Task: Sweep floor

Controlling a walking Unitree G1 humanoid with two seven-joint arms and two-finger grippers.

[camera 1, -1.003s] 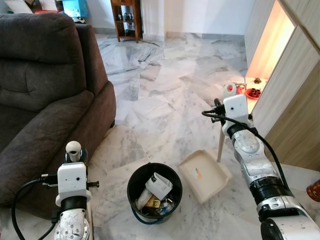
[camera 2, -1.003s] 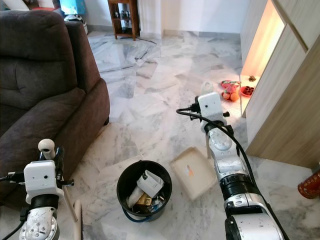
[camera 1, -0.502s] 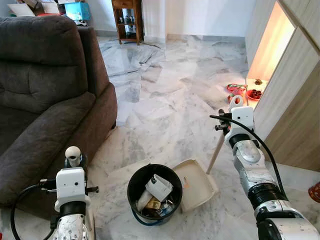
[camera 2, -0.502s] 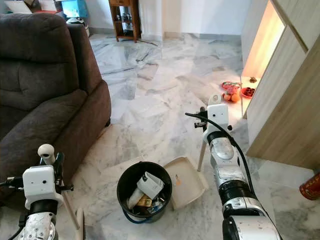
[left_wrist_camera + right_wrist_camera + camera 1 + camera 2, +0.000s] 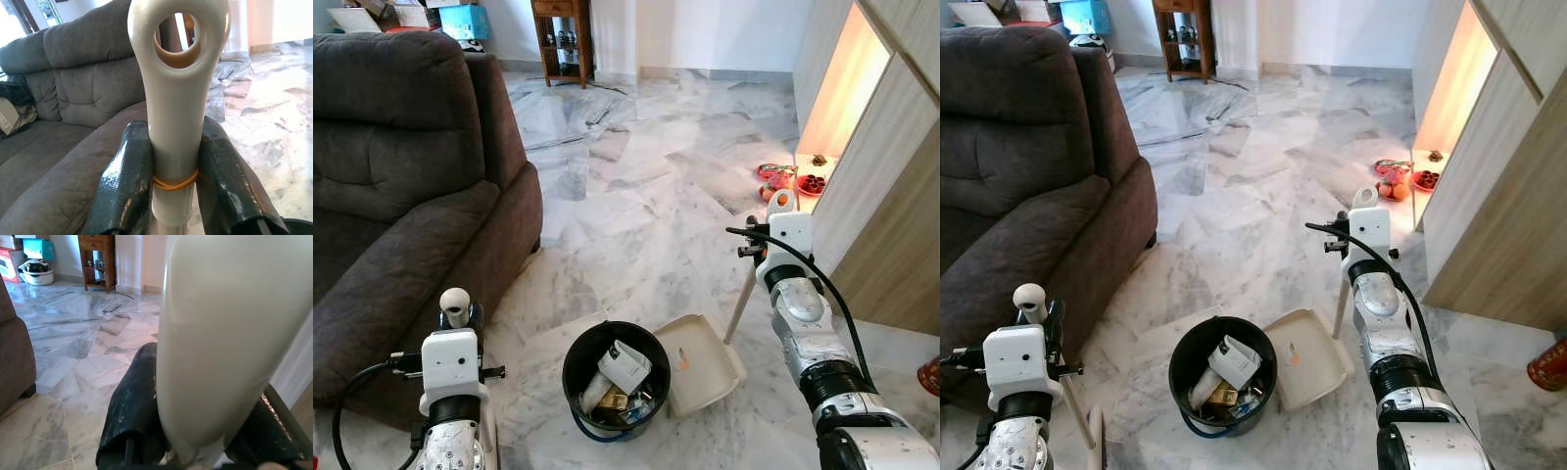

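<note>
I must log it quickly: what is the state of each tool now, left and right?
Left tool: closed on the broom handle.
Right tool: closed on the dustpan handle; the dustpan is beside the black bin.

A grey-veined white marble floor (image 5: 636, 166) spreads through the room, glossy with reflected light. A dark brown fabric sofa (image 5: 401, 186) stands along one side, pale wood cabinet panels (image 5: 891, 196) with a warmly lit recess (image 5: 837, 88) opposite. A small wooden shelf unit (image 5: 563, 39) stands against the white far wall (image 5: 705, 29).
</note>
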